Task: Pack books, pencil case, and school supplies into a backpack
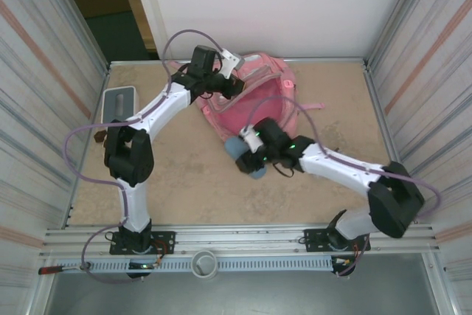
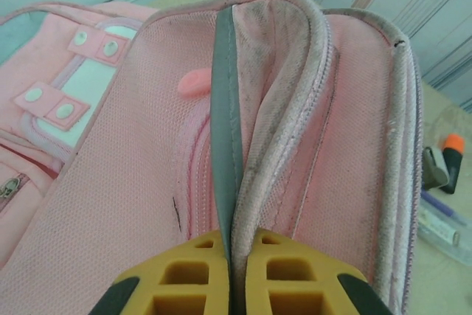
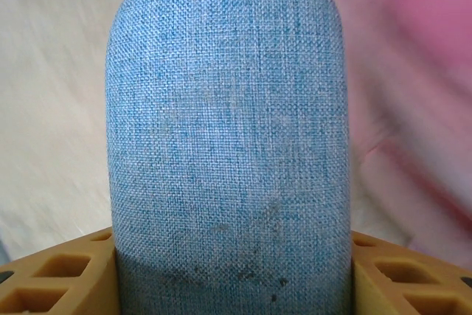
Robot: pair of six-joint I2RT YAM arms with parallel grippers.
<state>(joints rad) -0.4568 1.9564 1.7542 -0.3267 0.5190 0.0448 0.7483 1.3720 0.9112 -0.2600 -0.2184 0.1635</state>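
The backpack (image 1: 265, 90) lies at the far middle of the table (image 1: 184, 182), its grey rim pinched in the left gripper (image 2: 234, 260); the right gripper (image 3: 234, 252) clamps the pencil case (image 3: 228, 108), just beside the backpack

Soft, even light leaves faint shadows on the table (image 1: 199, 182), and the backpack (image 3: 428, 57) blurs pink at right behind the sharply focused pencil case (image 3: 225, 145).

white box (image 1: 118, 102): left edge of table (image 1: 192, 189) | brown lump (image 1: 99, 136): near box
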